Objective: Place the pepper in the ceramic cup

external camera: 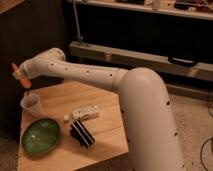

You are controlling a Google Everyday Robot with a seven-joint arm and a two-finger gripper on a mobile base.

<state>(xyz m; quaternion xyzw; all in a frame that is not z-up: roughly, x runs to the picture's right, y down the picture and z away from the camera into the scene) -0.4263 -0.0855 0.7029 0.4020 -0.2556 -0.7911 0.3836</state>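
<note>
The pepper (20,75) is small, orange and tapered. It sits at the tip of my gripper (23,81), at the far left end of the white arm. It hangs tilted, clearly above the ceramic cup (31,105) and slightly to its left. The gripper is shut on the pepper. The whitish cup stands upright near the table's left edge, and I see nothing inside it.
A wide green bowl (41,135) sits at the wooden table's (105,140) front left. A white cylindrical bottle (86,112) lies on its side mid-table, with a small white piece (66,118) beside it. A black ribbed object (81,134) lies in front. A dark wall stands left.
</note>
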